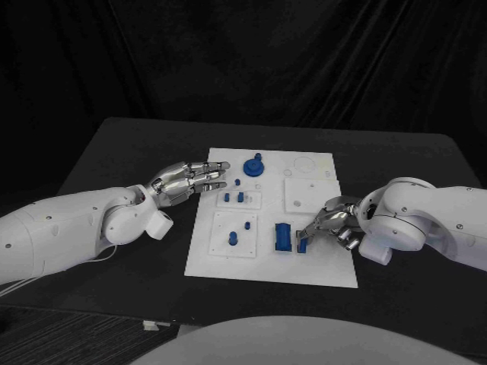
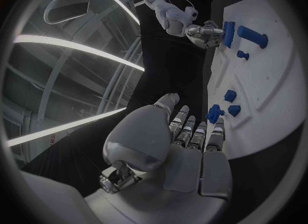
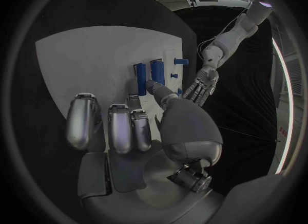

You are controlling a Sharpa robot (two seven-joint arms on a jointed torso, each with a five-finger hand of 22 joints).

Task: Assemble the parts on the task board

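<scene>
Matt white task board, smooth blue plastic parts, glossy metallic right hand, matt black table

task board: white, flat, table centre | parts: blue, scattered on it, some upright

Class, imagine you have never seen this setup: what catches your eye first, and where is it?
The white task board in the middle of the black table, dotted with small blue parts. The left hand hovers with fingers spread at the board's left edge, and the right hand pinches a blue piece at its right side.
</scene>
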